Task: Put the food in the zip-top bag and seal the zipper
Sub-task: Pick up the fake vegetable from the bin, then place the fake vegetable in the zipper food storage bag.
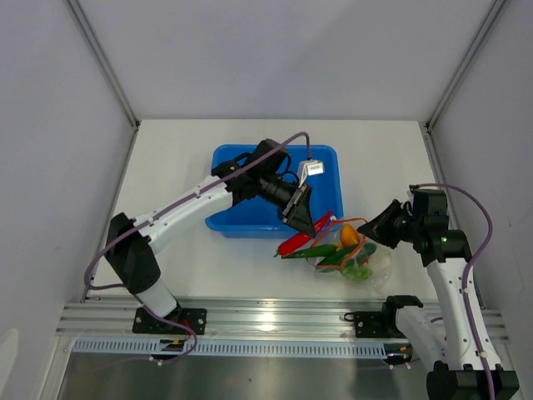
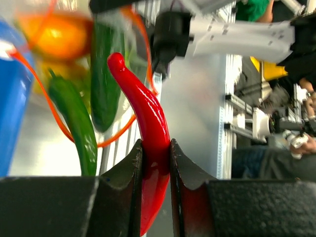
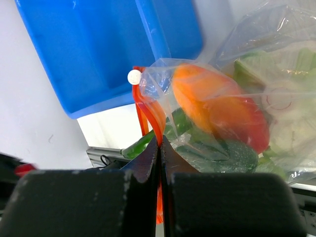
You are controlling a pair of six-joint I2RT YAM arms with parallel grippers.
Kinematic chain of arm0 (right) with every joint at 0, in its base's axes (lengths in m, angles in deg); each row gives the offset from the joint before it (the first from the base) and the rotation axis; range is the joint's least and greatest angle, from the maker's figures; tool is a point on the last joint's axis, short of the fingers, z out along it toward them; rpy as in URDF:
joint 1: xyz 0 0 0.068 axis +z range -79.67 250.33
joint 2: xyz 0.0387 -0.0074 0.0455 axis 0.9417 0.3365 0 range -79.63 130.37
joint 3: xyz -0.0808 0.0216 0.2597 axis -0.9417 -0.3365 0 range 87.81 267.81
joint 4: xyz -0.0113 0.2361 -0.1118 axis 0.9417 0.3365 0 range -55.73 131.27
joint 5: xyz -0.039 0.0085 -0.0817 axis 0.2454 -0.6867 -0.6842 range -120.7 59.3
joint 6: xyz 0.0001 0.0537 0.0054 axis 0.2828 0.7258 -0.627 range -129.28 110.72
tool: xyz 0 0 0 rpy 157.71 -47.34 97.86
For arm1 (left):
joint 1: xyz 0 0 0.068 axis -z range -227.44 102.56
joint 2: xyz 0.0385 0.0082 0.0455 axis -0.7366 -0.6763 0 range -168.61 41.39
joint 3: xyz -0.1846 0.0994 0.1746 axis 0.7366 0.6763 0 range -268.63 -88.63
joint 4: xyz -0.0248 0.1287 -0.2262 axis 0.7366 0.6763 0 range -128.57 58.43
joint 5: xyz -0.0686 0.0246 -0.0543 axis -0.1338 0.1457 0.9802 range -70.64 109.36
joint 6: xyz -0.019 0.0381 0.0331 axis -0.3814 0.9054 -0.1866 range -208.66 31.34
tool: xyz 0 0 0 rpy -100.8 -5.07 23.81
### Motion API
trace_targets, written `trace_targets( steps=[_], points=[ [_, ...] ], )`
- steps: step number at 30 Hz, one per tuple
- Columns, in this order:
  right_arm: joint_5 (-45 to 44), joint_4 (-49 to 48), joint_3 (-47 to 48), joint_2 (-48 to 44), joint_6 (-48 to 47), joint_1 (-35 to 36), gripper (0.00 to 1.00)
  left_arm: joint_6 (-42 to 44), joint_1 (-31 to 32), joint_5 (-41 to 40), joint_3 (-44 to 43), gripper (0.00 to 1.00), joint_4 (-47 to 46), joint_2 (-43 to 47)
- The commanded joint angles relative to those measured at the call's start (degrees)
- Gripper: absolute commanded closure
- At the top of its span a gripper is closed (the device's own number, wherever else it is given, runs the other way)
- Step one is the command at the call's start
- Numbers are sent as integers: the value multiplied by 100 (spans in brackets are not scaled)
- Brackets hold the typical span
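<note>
My left gripper is shut on the red chili, whose tip points at the mouth of the zip-top bag. From above, the chili lies just left of the bag's opening, under the left gripper. My right gripper is shut on the orange-red zipper at the mouth's edge, holding it up. Inside the clear bag I see an orange fruit, a dark green cucumber and white cauliflower. A slim green pepper sticks out of the mouth.
The blue tub stands right behind the left gripper and the bag, its wall close to the zipper's white slider. A metal rail runs along the table's near edge, in front of the bag.
</note>
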Motion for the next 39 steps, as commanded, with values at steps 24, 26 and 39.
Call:
trace_targets(
  steps=[24, 26, 39],
  points=[
    [102, 375, -30, -495, -284, 65, 100, 1195, 561, 384, -1626, 99, 2510, -1814],
    [137, 375, -30, -522, -346, 65, 100, 1143, 605, 340, -1880, 99, 2599, -1964],
    [383, 639, 128, -1101, -777, 74, 100, 317, 974, 323, -2179, 100, 2081, -2527]
  ],
)
